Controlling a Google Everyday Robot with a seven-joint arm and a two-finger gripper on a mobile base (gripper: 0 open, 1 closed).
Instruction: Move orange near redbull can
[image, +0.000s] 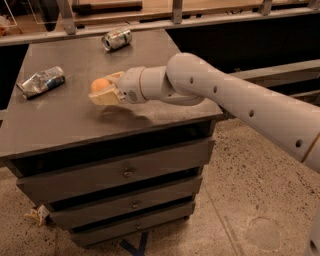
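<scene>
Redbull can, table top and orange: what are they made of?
The redbull can looks like thin shiny metal: crumpled, glinting silver and blue. The table top looks like dull grey metal or painted board; I cannot tell which. The orange, held in the gripper over the table's middle, looks like matte-skinned fruit, maybe plastic.

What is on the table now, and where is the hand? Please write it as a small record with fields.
hand: over the middle of the table, shut on the orange
orange: between the hand's fingers, right of the redbull can and apart from it
redbull can: crushed, lying near the left edge
other can: lying on its side near the far edge
table: grey top, with drawers below
task state: a gap remains between orange and redbull can
</scene>
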